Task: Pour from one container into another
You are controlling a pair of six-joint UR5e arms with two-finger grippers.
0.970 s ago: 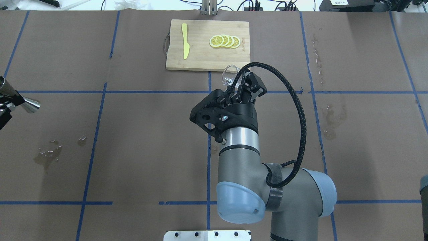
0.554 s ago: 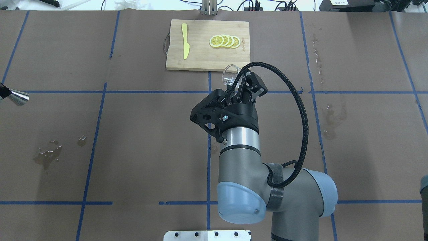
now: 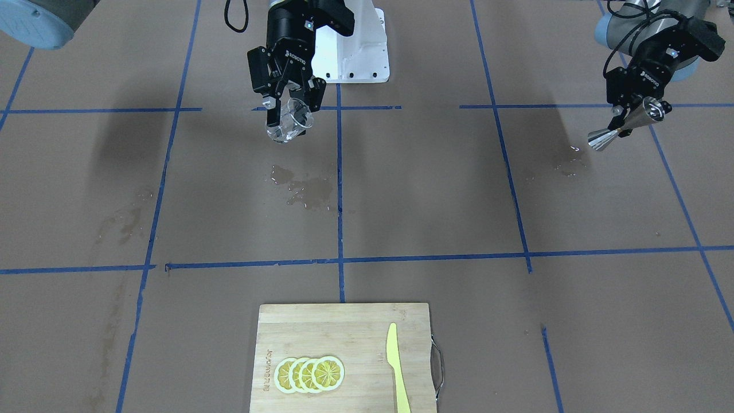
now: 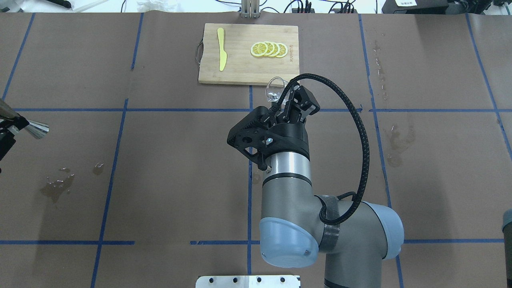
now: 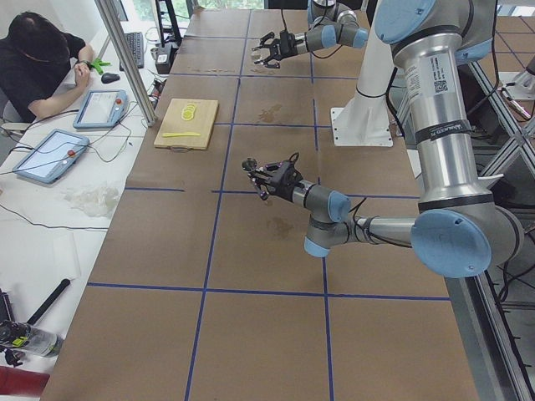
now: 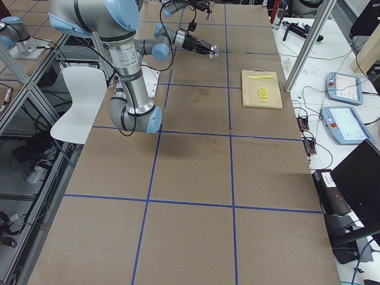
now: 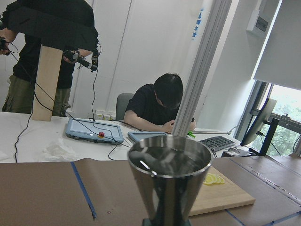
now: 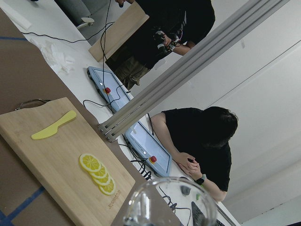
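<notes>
Now the L end effector (image 3: 626,116) pinches a steel jigger (image 3: 601,139), tilted, up off the counter (image 3: 413,201). Well apart, the R end effector (image 3: 288,108) grips a clear glass (image 3: 285,131), also tilted, off the counter.

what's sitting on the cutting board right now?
On the cutting board: a yellow knife near the handle end and four lemon slices in an overlapping row. Only one end slice shows fully; the rest are partly covered by their neighbours.
</notes>
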